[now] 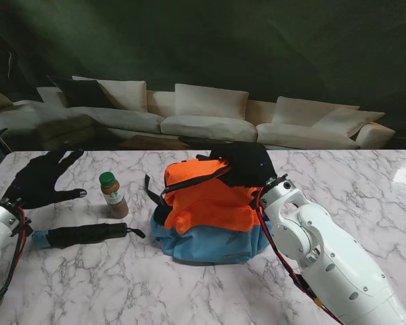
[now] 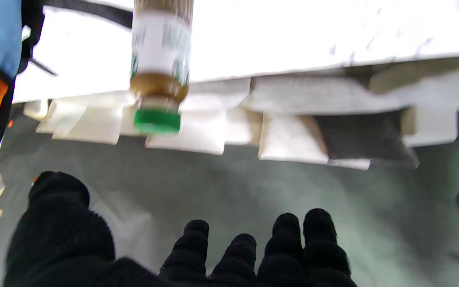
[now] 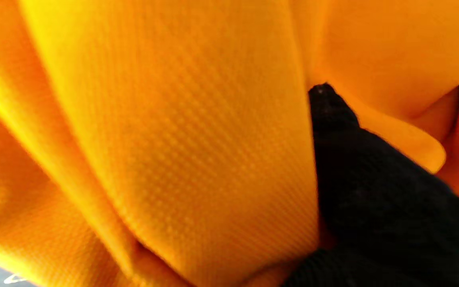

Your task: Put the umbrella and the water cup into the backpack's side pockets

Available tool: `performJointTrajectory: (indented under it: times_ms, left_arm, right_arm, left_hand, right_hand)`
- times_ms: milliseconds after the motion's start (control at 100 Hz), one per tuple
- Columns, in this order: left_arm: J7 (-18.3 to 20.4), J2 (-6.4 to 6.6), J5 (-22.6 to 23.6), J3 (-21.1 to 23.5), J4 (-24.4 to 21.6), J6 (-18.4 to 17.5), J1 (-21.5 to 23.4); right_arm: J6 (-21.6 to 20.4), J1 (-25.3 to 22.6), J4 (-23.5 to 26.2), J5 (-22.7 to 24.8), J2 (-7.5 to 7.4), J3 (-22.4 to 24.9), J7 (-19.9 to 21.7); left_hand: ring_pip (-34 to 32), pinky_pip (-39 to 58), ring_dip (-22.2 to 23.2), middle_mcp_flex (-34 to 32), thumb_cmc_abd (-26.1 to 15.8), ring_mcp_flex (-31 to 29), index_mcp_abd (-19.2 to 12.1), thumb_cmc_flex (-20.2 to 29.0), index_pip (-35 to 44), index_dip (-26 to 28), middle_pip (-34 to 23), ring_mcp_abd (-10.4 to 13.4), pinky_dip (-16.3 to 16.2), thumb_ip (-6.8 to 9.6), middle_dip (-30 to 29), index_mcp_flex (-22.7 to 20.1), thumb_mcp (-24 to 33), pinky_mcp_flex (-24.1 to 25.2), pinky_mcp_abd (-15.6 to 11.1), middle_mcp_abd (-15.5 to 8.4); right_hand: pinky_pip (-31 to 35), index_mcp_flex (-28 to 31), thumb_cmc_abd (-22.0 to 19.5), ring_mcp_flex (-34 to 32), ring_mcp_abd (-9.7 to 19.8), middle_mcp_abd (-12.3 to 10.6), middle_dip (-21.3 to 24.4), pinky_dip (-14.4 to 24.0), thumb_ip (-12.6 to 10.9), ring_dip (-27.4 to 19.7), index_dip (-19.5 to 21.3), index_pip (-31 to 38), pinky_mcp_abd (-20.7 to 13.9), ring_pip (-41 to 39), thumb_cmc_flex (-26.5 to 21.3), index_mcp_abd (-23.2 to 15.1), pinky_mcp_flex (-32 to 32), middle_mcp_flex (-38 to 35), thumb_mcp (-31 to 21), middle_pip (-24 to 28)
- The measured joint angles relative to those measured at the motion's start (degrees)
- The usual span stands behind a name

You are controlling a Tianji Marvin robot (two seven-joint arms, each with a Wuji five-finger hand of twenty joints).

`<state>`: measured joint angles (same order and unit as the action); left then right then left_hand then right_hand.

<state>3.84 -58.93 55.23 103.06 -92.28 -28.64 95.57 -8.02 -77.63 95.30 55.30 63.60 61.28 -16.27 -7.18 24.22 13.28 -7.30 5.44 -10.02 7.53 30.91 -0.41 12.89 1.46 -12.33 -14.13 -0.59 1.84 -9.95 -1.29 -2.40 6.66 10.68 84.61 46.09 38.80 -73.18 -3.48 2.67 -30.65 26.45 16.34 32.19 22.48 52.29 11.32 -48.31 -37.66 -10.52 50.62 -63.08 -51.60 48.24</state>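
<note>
The orange and blue backpack (image 1: 206,213) stands in the middle of the marble table. My right hand (image 1: 243,166), in a black glove, grips its upper right part; the right wrist view is filled with orange fabric (image 3: 173,139) bunched around a finger (image 3: 357,167). A brown bottle with a green cap (image 1: 113,195) stands upright to the left of the backpack, and it also shows in the left wrist view (image 2: 159,63). The folded black umbrella (image 1: 81,234) lies nearer to me than the bottle. My left hand (image 1: 44,179) hovers open at the far left, fingers (image 2: 285,247) spread.
A black strap (image 1: 151,191) hangs off the backpack's left side toward the bottle. A white sofa (image 1: 203,115) stands beyond the table's far edge. Bare marble (image 1: 122,284) stretches in front of the umbrella and backpack.
</note>
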Motion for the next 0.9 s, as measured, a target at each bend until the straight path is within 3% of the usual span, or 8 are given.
performJointTrajectory:
  times_ms: [190,280,390,580,900]
  left_arm:
    - [2.21,1.05,0.66,-5.67,6.96,4.08,-2.79]
    - [2.56,1.11,0.67,-8.01,9.22,6.16,-3.96]
    - [3.51,1.16,1.14,-10.31,11.63,7.41,-5.46]
    - [6.40,1.54,1.92,-12.80,13.65,9.40,-7.08]
    - [7.45,1.95,3.06,-16.90,17.72,12.11,-10.06]
  right_arm:
    - [0.27,0.12,-0.28,-0.08,0.02,-0.11,-0.04]
    - [0.38,0.16,-0.33,-0.13,0.02,-0.21,-0.04]
    - [0.45,0.26,-0.43,-0.26,0.02,-0.32,0.00]
    - [0.50,0.32,-0.58,-0.39,0.05,-0.35,0.03]
    - [0.73,0.41,-0.83,-0.58,0.10,-0.45,-0.09]
  left_hand:
    - [0.00,-0.02,-0.01,0.00,0.65,-0.01,0.01,0.00,-0.11,-0.90,0.00,0.56,0.00,0.00,0.00,0.00,0.04,0.17,-0.68,0.31]
    - [0.00,-0.74,-0.01,0.00,1.73,0.02,0.24,0.00,-0.83,-9.24,0.00,1.03,0.00,0.00,0.00,0.00,0.08,0.67,-1.24,0.31]
    - [0.00,-0.79,-0.01,0.00,3.07,0.84,0.52,0.00,-1.35,-12.71,0.00,1.19,0.00,0.00,-0.12,0.00,0.12,0.85,-1.50,-0.06]
    - [0.00,-1.37,-0.01,0.00,4.46,1.49,0.55,0.00,-1.39,-12.94,0.00,1.30,0.00,0.00,-0.13,0.00,0.18,1.24,-1.57,-0.08]
    - [0.00,-1.38,-0.01,0.00,6.95,1.49,0.56,0.11,-1.40,-12.98,0.00,1.87,0.00,-0.01,-0.16,0.00,0.61,1.25,-2.16,-0.26]
  right_hand:
    - [0.00,-0.20,-0.47,0.00,0.00,0.00,0.00,0.00,0.00,0.01,0.32,0.00,0.00,0.43,0.00,0.00,-0.02,0.02,0.03,0.00]
    - [0.00,-0.21,-0.48,0.00,0.00,0.00,0.00,0.00,0.00,0.01,0.35,0.00,0.00,0.47,0.00,0.00,-0.02,0.02,0.04,0.00]
    - [-0.02,-0.21,-0.50,0.00,0.00,0.00,0.00,0.00,0.00,0.01,0.38,0.00,0.00,0.50,0.00,0.00,-0.03,0.02,0.04,0.00]
    - [-0.03,-0.23,-0.52,0.00,0.00,0.00,0.00,0.00,0.00,0.01,0.40,0.00,0.00,0.57,0.00,0.00,-0.04,0.02,0.04,0.00]
    - [-0.04,-0.24,-0.58,0.00,0.00,0.00,0.00,0.00,0.00,0.01,0.41,0.00,0.00,0.73,0.00,0.00,-0.20,0.03,0.04,0.00]
